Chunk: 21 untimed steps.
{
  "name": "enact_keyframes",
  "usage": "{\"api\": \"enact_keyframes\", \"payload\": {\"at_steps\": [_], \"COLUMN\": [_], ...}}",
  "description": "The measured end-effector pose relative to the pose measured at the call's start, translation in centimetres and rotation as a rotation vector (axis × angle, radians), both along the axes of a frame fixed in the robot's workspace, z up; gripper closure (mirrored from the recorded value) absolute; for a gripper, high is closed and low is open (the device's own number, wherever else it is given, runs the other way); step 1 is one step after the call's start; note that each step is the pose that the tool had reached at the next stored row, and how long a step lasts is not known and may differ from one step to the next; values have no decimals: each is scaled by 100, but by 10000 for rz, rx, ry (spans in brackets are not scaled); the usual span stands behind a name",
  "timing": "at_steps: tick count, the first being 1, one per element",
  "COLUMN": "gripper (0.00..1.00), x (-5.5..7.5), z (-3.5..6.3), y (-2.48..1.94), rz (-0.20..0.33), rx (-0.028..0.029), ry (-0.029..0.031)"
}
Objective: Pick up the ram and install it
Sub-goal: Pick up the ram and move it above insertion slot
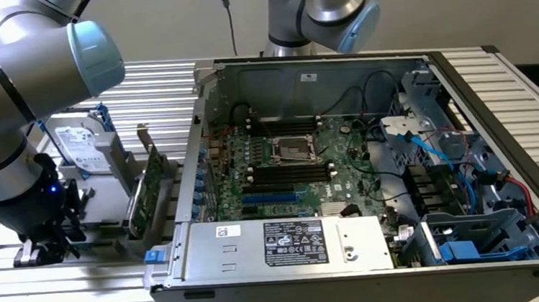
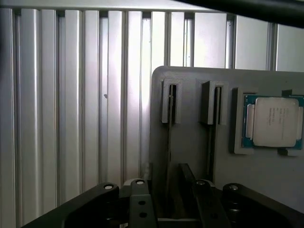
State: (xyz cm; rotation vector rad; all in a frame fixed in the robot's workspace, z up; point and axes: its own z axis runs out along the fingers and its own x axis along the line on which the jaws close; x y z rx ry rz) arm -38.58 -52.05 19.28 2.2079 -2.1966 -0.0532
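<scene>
My gripper hangs low over a grey holder plate on the table, at the exterior view's left, outside the computer case. In the wrist view my gripper is open, with its black fingers on either side of one of the plate's two slots. A thin dark edge runs along that slot between the fingers. It looks like the ram seen edge-on, but I cannot tell for sure. The fingers touch nothing. The motherboard's black memory slots lie in the open case.
A processor chip rests in a pocket of the plate beside the slots. A silver hard drive and a tall green expansion card stand between my arm and the open case. A second arm stands behind the case.
</scene>
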Motion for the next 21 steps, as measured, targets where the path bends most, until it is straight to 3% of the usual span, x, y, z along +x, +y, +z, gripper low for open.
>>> {"api": "enact_keyframes", "payload": {"at_steps": [3,4,10,11,21], "gripper": [72,79,82,86,86], "x": [-1,-1,-1,-1,-1], "z": [-2,-3,-7,-7,-7], "y": [0,0,1,0,0], "rz": [-9,-16,-177,-180,-181], "rx": [0,0,28,28,28], "ry": [1,1,0,0,0]}}
